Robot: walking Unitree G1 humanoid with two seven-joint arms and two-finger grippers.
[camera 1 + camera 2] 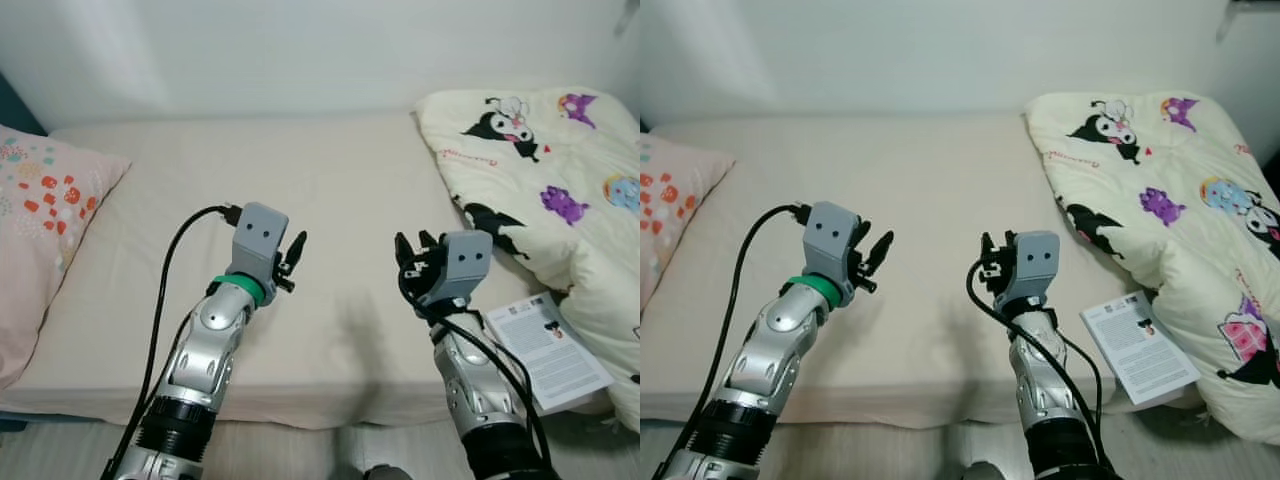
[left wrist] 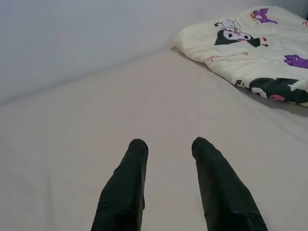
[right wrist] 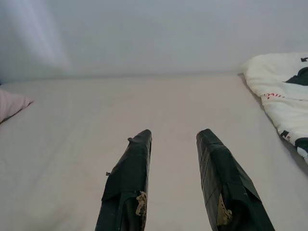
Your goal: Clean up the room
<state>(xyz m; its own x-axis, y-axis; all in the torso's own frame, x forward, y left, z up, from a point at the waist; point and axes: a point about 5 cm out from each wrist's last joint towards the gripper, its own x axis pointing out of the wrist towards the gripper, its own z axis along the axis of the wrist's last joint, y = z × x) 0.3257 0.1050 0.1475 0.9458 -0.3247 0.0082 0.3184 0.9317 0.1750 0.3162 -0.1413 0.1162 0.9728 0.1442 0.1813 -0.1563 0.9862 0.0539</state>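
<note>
A cream comforter (image 1: pixel 540 170) printed with cartoon characters lies bunched in a heap on the right side of the bed (image 1: pixel 330 220), spilling toward the near right corner. Just beside its near edge, a white printed booklet (image 1: pixel 548 348) lies flat at the bed's front edge, one corner close to the folds of the comforter. On the far left, a pink pillow (image 1: pixel 40 230) with red and teal spots rests against the head end, well apart from the comforter. The stretch of beige sheet between them is smooth. Both silver arms are raised over the front of the mattress. The left gripper (image 1: pixel 296 252) hangs above the sheet left of centre, its two black fingers (image 2: pixel 126 185) parted with a clear gap and holding nothing. The right gripper (image 1: pixel 412 246) hangs near the booklet, its fingers (image 3: pixel 130 180) likewise spread apart and empty. A pale wall (image 1: pixel 300 50) runs behind the bed.
</note>
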